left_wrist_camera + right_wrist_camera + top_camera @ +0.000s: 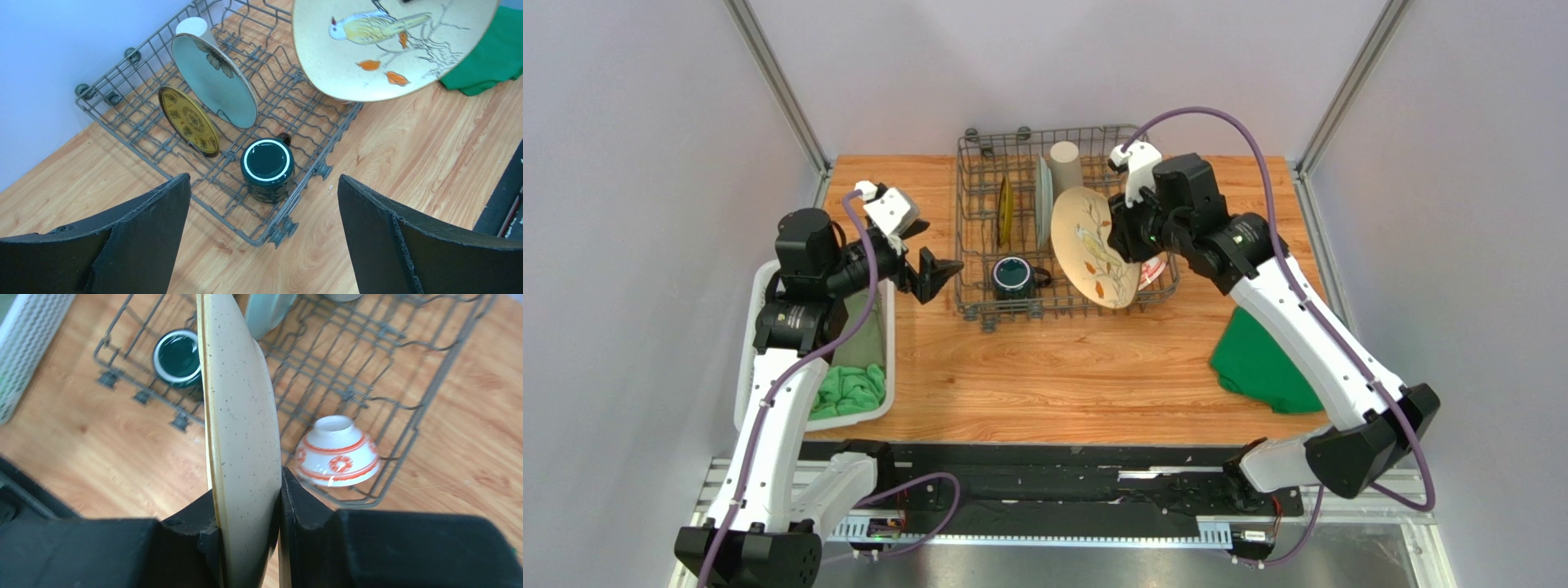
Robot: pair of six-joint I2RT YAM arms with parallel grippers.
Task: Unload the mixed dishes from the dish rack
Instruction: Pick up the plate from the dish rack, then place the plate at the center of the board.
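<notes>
A white slatted basket [762, 349] sits far left. Next to it the left fingers [141, 239] stand wide apart and empty. The dark teal mug [267, 164] is at their three o'clock, mouth down in the dish rack's [961, 233] near corner, and this arm is the closer one. The yellow plate [189, 120] and pale green plate [215, 79] stand on edge behind. The right fingers [193, 530] pinch the cream bird plate [1093, 249] by its rim, on edge over the rack, facing nine o'clock. Bare bench [1063, 368] lies at its six o'clock, with the upturned red-and-white bowl [336, 456] just beside it and a green cloth [1259, 361] at four.
</notes>
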